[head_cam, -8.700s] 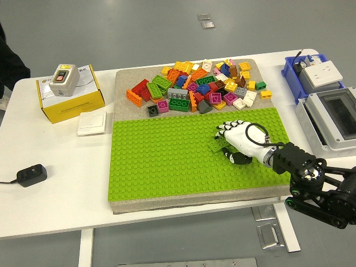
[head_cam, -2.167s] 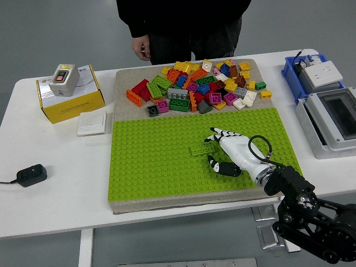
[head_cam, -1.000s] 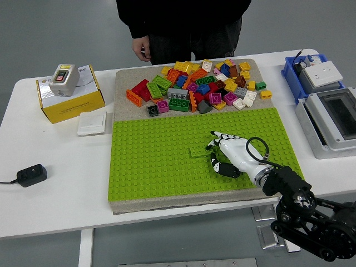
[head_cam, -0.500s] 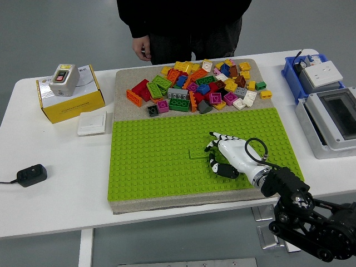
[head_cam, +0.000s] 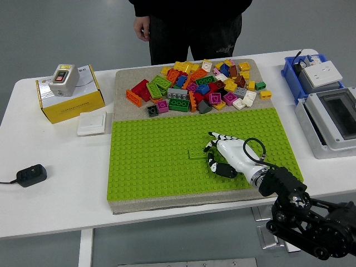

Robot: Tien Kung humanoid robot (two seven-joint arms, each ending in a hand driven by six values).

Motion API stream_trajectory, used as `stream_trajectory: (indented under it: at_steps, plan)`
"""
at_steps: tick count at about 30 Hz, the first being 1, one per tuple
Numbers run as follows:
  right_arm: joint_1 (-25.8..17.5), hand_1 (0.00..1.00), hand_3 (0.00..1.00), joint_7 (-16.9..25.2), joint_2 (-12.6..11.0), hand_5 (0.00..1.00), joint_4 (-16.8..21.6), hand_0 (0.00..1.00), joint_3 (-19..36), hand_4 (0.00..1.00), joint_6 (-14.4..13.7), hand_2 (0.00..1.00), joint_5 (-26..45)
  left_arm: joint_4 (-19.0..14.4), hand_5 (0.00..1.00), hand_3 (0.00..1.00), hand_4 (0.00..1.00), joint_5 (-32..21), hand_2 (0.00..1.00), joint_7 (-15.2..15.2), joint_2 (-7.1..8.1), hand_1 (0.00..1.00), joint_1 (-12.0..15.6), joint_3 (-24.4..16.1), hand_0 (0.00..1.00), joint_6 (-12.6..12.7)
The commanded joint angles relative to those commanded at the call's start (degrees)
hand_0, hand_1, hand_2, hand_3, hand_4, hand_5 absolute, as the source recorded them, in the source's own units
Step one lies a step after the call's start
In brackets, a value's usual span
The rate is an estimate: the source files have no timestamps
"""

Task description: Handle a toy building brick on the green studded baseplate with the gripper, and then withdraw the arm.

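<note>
Head view: one frame, looking down over the table from the robot's side.
White table [head_cam: 61, 206]: spans the frame; carries everything listed below.
Person [head_cam: 192, 25]: stands at the far side in dark clothing; one hand [head_cam: 142, 28] hangs at the side, clear of the table.
Grey mat [head_cam: 122, 83]: lies under the baseplate and the loose bricks, showing as a border on the far and near sides.
Green studded baseplate [head_cam: 150, 161]: covers the near part of the mat.
Right arm [head_cam: 311, 219]: black, enters from the lower right corner and reaches in over the baseplate.
Grey enclosure [head_cam: 334, 122]: at the table's right edge, with a dark window in its lid.
Brick pile [head_cam: 194, 83]: loose bricks of many colours heaped on the far strip of the mat.
Yellow box [head_cam: 69, 94]: far left, with a grey switch unit [head_cam: 62, 79] on top.
Blue bin [head_cam: 311, 72]: far right corner, holding a white socket plate.
Right hand [head_cam: 225, 156]: white with black finger segments, palm down on the baseplate's right half; fingers [head_cam: 210, 146] loosely curved, their tips at the brick's right end; whether they grip it cannot be told.
White wall switch [head_cam: 92, 123]: flat on the table, just near of the yellow box.
Green brick [head_cam: 197, 154]: lies flat on the baseplate right of centre, just left of the hand.
Black adapter [head_cam: 30, 174]: near left edge, cable trailing off left.
</note>
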Motion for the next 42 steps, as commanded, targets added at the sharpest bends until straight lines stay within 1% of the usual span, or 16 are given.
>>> stream_trajectory:
  at_steps: [10,15,22,28,33,42]
  plan:
    - [0.6,0.944,0.681,-0.1,-0.2,0.388,0.2,0.855,-0.8,0.231,0.3,0.986,-0.7,0.0,0.421,0.733,0.416,-0.1,0.665,0.0,0.0,0.689,0.2,0.1,0.683,0.0]
    - [0.3,0.944,0.681,0.6,-0.7,0.388,1.4,0.855,0.4,0.231,-0.4,0.986,-0.6,0.0,0.421,0.733,0.416,-0.3,0.665,0.0,-0.09,0.689,0.4,0.2,0.683,0.1]
    - [0.1,0.944,0.677,0.8,-1.4,0.387,2.7,0.855,1.5,0.229,-0.6,0.982,-0.5,0.0,0.422,0.733,0.417,-0.4,0.666,-0.1,-0.1,0.69,0.6,0.2,0.683,0.1]
    - [0.5,0.94,0.673,1.2,-1.6,0.39,3.7,0.855,0.8,0.229,-1.0,0.981,0.2,0.0,0.422,0.733,0.416,-0.4,0.665,0.0,-0.11,0.69,0.6,0.2,0.683,0.1]
    - [2.0,0.94,0.673,1.4,-1.1,0.39,2.5,0.855,-1.6,0.229,-0.7,0.981,1.4,0.0,0.422,0.733,0.416,-0.4,0.665,-0.1,-0.11,0.69,0.4,0.2,0.683,0.1]
    - [3.6,0.937,0.672,1.3,-0.3,0.388,0.4,0.854,-3.3,0.226,-0.3,0.981,2.0,0.0,0.421,0.733,0.417,-0.4,0.665,0.0,-0.05,0.689,0.2,0.2,0.682,0.1]
